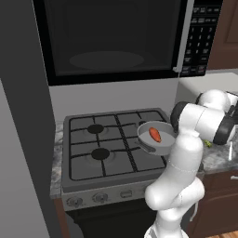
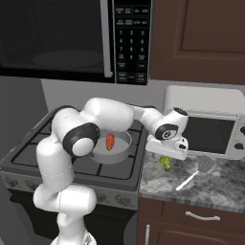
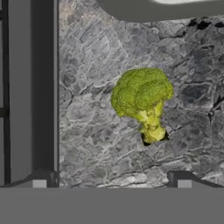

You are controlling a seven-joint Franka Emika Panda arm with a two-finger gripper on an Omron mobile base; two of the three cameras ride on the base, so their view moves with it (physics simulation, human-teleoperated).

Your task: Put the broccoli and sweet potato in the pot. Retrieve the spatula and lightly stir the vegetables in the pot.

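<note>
On the grey stone counter point(image 3: 87, 109) just right of the stove point(image 1: 107, 144), the broccoli point(image 3: 142, 98) is seen lying on its side, crown toward the top of the hand view and pale stalk toward the bottom, directly ahead of the gripper point(image 3: 111, 181). The two dark fingertips point(image 3: 41, 181) are spread to their full width with nothing held between them, and the floret is framed within the gap, nearer the right-hand tip than the left and not touched by either. From the right base view the hand point(image 2: 167, 143) is shown poised over the counter with the broccoli point(image 2: 165, 162) just below it. The sweet potato point(image 1: 155, 135) is already seen inside the pot point(image 1: 155, 139), which stands on the front right burner, its rim close to the stove's right edge. The spatula point(image 2: 194, 174) is laid on the counter to the right of the broccoli, its pale handle angled toward the counter's front edge and its grey blade near the toaster oven point(image 2: 215, 134), well apart from the floret. Bare stone is seen on every side of the broccoli in the hand view; the stove's dark edge point(image 3: 30, 87) runs down the left of that view, apart from the floret, and a curved pale edge point(image 3: 157, 11) of the toaster oven's base crosses the top.
</note>
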